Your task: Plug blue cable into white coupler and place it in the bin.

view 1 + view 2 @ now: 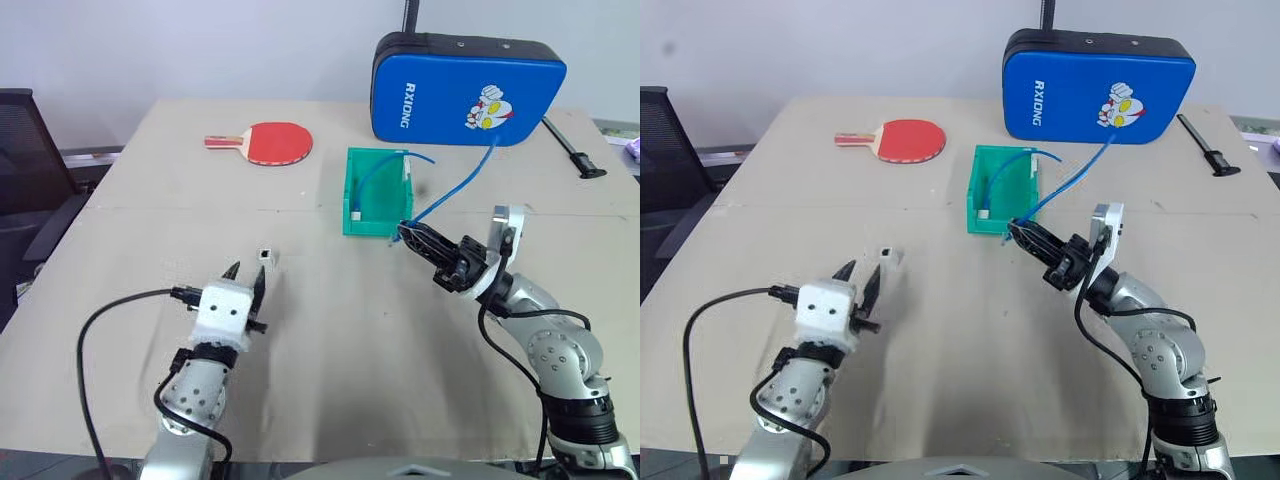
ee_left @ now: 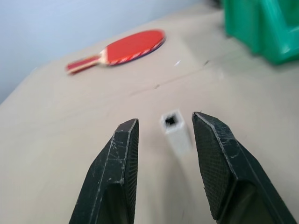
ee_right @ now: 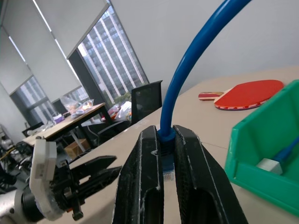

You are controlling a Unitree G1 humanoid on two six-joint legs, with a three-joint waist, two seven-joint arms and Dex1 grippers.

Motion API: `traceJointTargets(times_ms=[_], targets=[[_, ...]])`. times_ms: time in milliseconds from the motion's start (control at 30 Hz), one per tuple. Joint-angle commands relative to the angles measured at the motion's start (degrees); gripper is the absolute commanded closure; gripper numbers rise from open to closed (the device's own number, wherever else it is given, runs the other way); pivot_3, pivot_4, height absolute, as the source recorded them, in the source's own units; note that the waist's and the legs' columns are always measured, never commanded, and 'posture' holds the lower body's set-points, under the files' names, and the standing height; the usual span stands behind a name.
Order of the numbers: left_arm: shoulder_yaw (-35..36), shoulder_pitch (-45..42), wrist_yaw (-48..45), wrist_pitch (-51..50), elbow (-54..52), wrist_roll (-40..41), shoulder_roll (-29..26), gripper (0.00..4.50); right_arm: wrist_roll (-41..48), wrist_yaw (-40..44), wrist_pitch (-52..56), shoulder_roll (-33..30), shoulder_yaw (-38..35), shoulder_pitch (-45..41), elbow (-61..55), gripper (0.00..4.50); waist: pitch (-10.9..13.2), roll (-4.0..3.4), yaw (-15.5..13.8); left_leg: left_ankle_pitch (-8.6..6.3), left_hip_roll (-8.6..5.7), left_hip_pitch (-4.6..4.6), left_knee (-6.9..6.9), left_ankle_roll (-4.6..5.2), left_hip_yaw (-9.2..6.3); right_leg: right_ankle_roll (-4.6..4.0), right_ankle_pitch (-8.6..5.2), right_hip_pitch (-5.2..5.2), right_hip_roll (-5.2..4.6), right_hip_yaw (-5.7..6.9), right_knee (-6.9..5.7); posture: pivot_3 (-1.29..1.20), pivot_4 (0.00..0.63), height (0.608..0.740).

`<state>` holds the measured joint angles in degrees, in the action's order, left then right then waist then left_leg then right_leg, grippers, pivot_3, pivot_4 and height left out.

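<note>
bin (image 1: 377,205) green | cable (image 1: 455,189) blue | coupler (image 1: 266,256) white | paddle (image 1: 265,142) red

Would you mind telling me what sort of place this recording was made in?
Probably an office used as a robot lab: tall windows with roller blinds, an office chair and cluttered desks behind a paper-covered table.

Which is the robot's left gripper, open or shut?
Open: the left gripper's two black fingers stand apart, the small white plastic coupler block between them untouched.

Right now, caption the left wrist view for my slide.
Open left fingers flank the white coupler on the table, paddle beyond.
</note>
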<state>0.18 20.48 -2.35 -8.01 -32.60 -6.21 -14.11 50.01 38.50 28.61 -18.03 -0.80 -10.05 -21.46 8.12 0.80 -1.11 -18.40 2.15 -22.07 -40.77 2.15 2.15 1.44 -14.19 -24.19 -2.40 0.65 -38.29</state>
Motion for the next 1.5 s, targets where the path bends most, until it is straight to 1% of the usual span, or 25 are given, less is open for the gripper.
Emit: traceJointTargets(times_ms=[33,133,300,500,633,667,700,733,767,867,967,1100,1167,1233,1300,1367,1500], targets=[[-1.6,-2.9,2.6,1.2,5.0,-2.3,2.9,2.67,-1.0,1.6,-0.2,-1.1,0.8,-0.7,-2.9,4.5,0.0,0.01,0.1,0.0,-0.01,-0.01,-0.02,0.0,0.01,0.01,0.01,0.0,0.0,0.04,0.01,0.0,0.15,0.681],[0.1,-7.6,5.4,-0.7,10.9,-1.7,6.3,2.67,-1.6,1.0,0.0,-1.1,1.8,-0.7,-4.1,4.5,0.0,0.02,0.3,0.0,0.01,0.01,-0.03,0.01,0.01,0.15,0.08,0.0,0.18,0.12,0.0,0.0,0.15,0.681],[1.8,-12.3,4.8,-1.1,16.4,0.5,7.7,2.67,-2.2,-0.3,0.0,-0.4,2.4,-0.5,-5.1,4.5,0.0,0.04,0.3,0.0,0.07,0.02,-0.01,0.0,-0.09,0.16,0.09,-0.01,0.35,0.15,-0.09,0.0,0.15,0.681],[2.4,-15.7,0.4,-0.4,21.1,2.9,5.4,2.67,-3.2,-1.3,-0.4,0.2,3.0,-0.4,-5.7,4.5,0.0,0.04,0.2,0.0,0.04,0.06,-0.02,0.0,-0.14,0.15,0.09,0.0,0.28,0.18,-0.21,0.0,0.15,0.681],[3.5,-16.9,-1.0,0.5,23.1,5.2,5.4,2.67,-3.6,-1.8,-0.4,0.5,3.2,-0.1,-6.1,4.5,0.0,0.02,0.3,0.02,0.02,0.13,-0.06,-0.01,-0.13,0.14,0.09,0.04,0.28,0.2,-0.26,0.0,0.15,0.681],[3.5,-17.1,-1.6,0.9,23.4,5.6,5.4,3.2,-3.7,-1.9,-0.4,0.6,3.2,0.0,-6.2,4.5,0.0,0.02,0.3,0.02,0.02,0.15,-0.08,-0.01,-0.12,0.14,0.09,0.05,0.28,0.19,-0.28,0.0,0.15,0.681],[3.3,-17.2,-2.0,1.2,23.6,5.7,5.2,3.5,-3.9,-2.0,-0.4,0.7,3.2,0.0,-6.3,4.5,0.0,0.02,0.2,0.02,0.02,0.16,-0.11,-0.01,-0.12,0.14,0.09,0.07,0.29,0.19,-0.3,0.0,0.15,0.681],[3.0,-17.5,-2.4,1.2,24.0,5.6,5.1,3.99,-4.0,-2.1,-0.4,0.7,3.3,-0.1,-6.4,4.5,0.0,0.02,0.2,0.02,0.02,0.18,-0.12,-0.01,-0.12,0.14,0.09,0.09,0.29,0.19,-0.31,0.0,0.15,0.681],[2.8,-17.6,-2.6,1.2,24.2,5.5,5.1,4.22,-4.1,-2.1,-0.4,0.8,3.3,-0.1,-6.5,4.5,0.0,0.02,0.2,0.02,0.02,0.19,-0.12,-0.01,-0.12,0.13,0.09,0.11,0.29,0.2,-0.31,0.0,0.15,0.681],[0.9,-19.5,-4.8,2.4,26.0,4.2,3.7,4.21,-5.3,-2.6,-0.4,1.0,4.3,-1.2,-6.8,4.5,0.0,0.0,0.1,0.02,0.02,0.19,-0.13,-0.01,-0.13,0.14,0.09,0.12,0.3,0.21,-0.31,0.0,0.15,0.681],[-2.3,-22.0,-8.2,5.5,26.4,3.3,2.3,4.21,-11.2,-3.6,-2.4,1.2,7.6,-3.8,-5.8,4.5,0.0,-0.01,0.2,0.03,0.01,0.19,-0.14,-0.01,-0.13,0.13,0.09,0.13,0.32,0.22,-0.31,0.0,0.15,0.681],[-6.1,-25.7,-11.2,10.3,24.5,2.1,1.7,4.21,-25.9,-6.6,-9.6,2.5,14.2,-8.6,0.5,4.5,-0.1,0.05,0.3,0.02,0.0,0.08,-0.16,-0.02,-0.06,0.14,0.09,0.05,0.33,0.19,-0.23,0.0,0.15,0.681],[-7.0,-26.9,-11.9,11.0,23.3,2.2,1.9,4.21,-30.6,-7.6,-14.0,3.9,15.5,-10.3,3.7,4.5,-0.1,0.05,0.3,0.03,0.0,0.0,-0.16,-0.04,-0.05,0.15,0.1,-0.03,0.31,0.19,-0.23,0.0,0.15,0.681],[-8.1,-28.2,-13.1,11.8,21.6,2.5,1.7,4.21,-33.0,-8.6,-17.1,6.0,15.6,-12.3,6.3,4.5,-0.1,0.05,0.3,0.04,0.01,-0.05,-0.14,-0.05,-0.05,0.15,0.1,-0.1,0.3,0.2,-0.24,0.0,0.15,0.681],[-8.7,-29.4,-13.7,12.4,20.4,2.3,1.7,4.21,-34.5,-9.4,-19.2,7.7,15.1,-13.6,8.0,4.5,-0.1,0.05,0.4,0.08,0.02,-0.3,-0.14,-0.14,-0.05,0.15,0.1,-0.34,0.3,0.21,-0.25,0.0,0.15,0.681],[-9.3,-30.2,-14.6,12.4,19.6,2.5,1.6,4.21,-35.8,-9.0,-21.2,8.3,15.3,-13.9,9.0,4.5,-0.1,0.05,0.4,0.18,0.02,-0.59,-0.16,-0.3,-0.07,0.16,0.11,-0.62,0.3,0.22,-0.3,0.0,0.15,0.681],[-10.4,-30.9,-15.5,12.4,19.3,2.3,1.7,4.21,-36.8,-7.9,-23.2,9.5,16.0,-14.0,10.1,4.5,-0.1,0.04,0.4,0.16,0.02,-0.62,-0.15,-0.27,-0.11,0.16,0.11,-0.61,0.28,0.29,-0.26,0.0,0.15,0.681]])
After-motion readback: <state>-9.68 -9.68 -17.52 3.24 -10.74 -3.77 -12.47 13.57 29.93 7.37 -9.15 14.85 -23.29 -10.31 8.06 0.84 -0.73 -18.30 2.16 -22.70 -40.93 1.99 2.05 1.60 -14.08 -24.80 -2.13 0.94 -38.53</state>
